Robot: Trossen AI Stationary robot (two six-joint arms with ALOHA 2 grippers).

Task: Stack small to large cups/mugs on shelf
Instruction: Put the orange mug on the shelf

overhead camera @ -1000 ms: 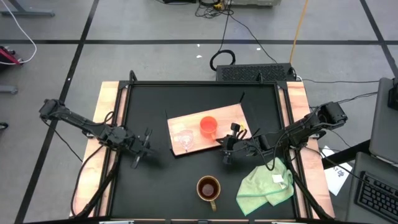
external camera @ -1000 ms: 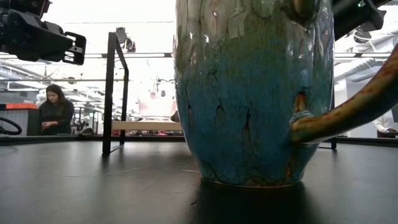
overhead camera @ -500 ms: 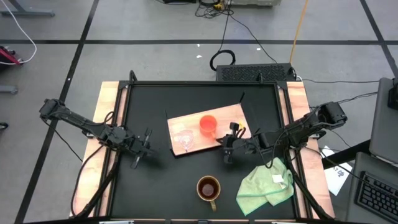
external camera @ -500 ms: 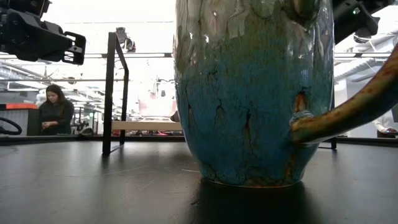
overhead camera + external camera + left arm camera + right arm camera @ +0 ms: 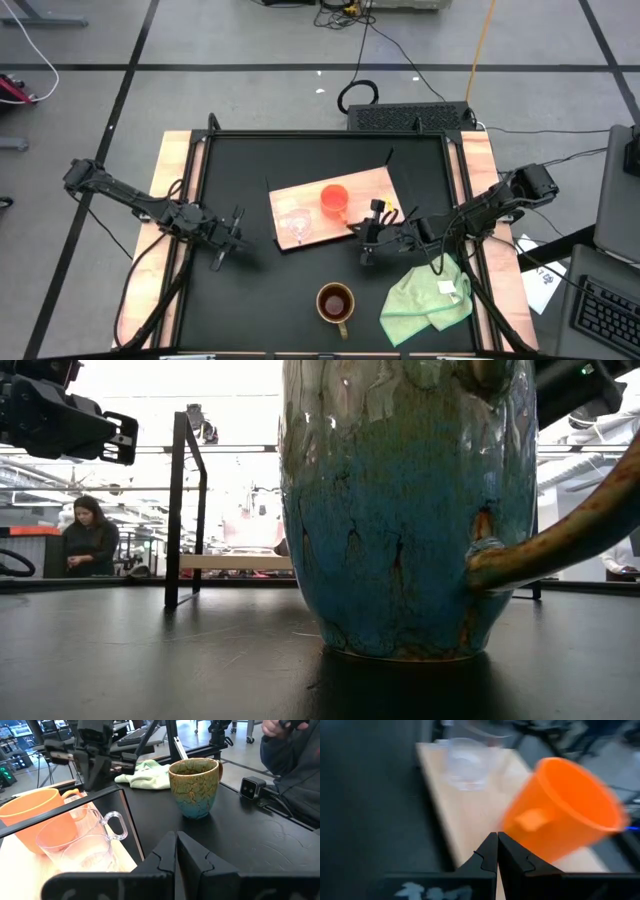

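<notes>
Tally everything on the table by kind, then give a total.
Cups and mugs: 3 (clear glass cup, orange cup, brown mug)
Wooden boards: 1
Green cloths: 1
Total: 5

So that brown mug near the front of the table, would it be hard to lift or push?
The mug looks like thick glazed pottery, so probably heavy for its size and breakable if dropped. Its glossy glaze may be slippery. It stands upright on a broad base, so a low push would likely slide it, not tip it.
</notes>
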